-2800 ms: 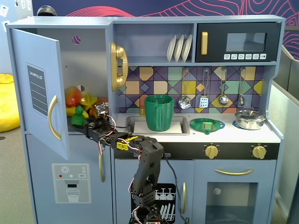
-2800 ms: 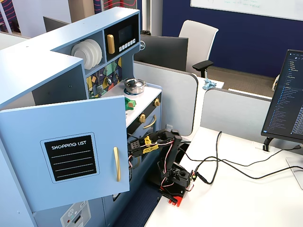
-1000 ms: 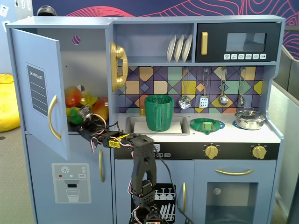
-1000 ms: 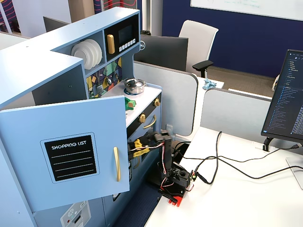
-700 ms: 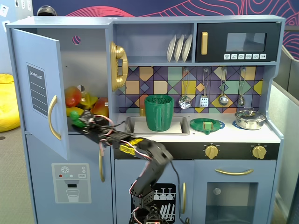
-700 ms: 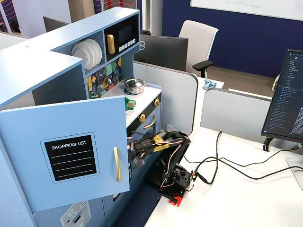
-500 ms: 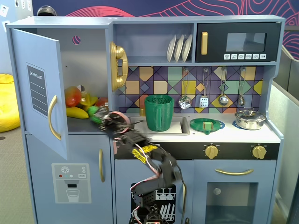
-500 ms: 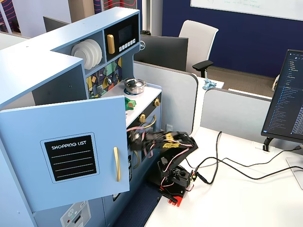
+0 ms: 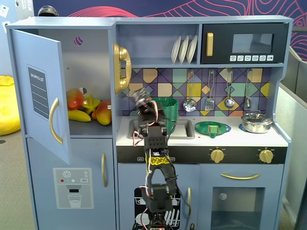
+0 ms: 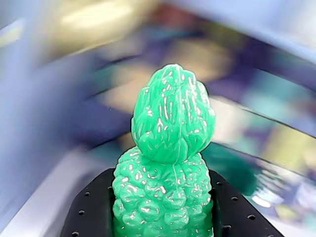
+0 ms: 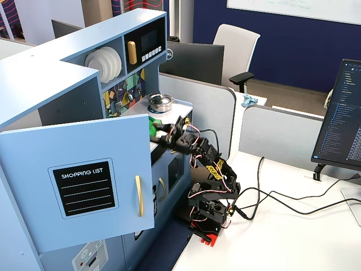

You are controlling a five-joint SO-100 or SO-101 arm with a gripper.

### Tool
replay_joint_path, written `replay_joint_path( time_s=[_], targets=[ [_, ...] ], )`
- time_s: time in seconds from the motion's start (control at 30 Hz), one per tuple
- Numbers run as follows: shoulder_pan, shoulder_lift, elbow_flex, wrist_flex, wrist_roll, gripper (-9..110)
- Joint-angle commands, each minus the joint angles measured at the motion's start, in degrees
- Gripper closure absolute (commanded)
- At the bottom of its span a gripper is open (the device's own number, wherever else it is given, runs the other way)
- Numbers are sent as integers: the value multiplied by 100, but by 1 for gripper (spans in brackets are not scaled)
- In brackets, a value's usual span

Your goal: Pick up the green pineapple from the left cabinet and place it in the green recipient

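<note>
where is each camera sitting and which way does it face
A fixed view: in front of the toy kitchen, facing it head-on; open left cabinet, green recipient in the sink, whole arm from behind.
Wrist view: on the arm, looking along the pincer at the green pineapple it grips; background is blurred.
Another fixed view: high beside the cabinet door, looking across the desk; whole arm shows.
Both fixed views share the cabinet, microwave and arm.

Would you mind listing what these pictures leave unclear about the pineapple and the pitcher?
- Gripper fingertips: hidden behind the green pineapple in the wrist view.
- Green recipient: partly covered by the blurred arm in a fixed view.
- Wrist view background: motion-blurred, nothing identifiable.
- Pineapple in the side fixed view: mostly hidden by the cabinet door.
</note>
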Motion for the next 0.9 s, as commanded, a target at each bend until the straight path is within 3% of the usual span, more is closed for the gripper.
replay_joint_path(
  time_s=[0.0, 0.33, 0.6, 0.77, 0.87],
  targets=[
    [624, -826, -729, -527, 1011, 101],
    [835, -3630, -2232, -1969, 1213, 101],
    [923, -5326, -3718, -2206, 1107, 100],
    [967, -5704, -3999, -2224, 1661, 72],
    [958, -5836, -4043, -2355, 1687, 67]
  ],
)
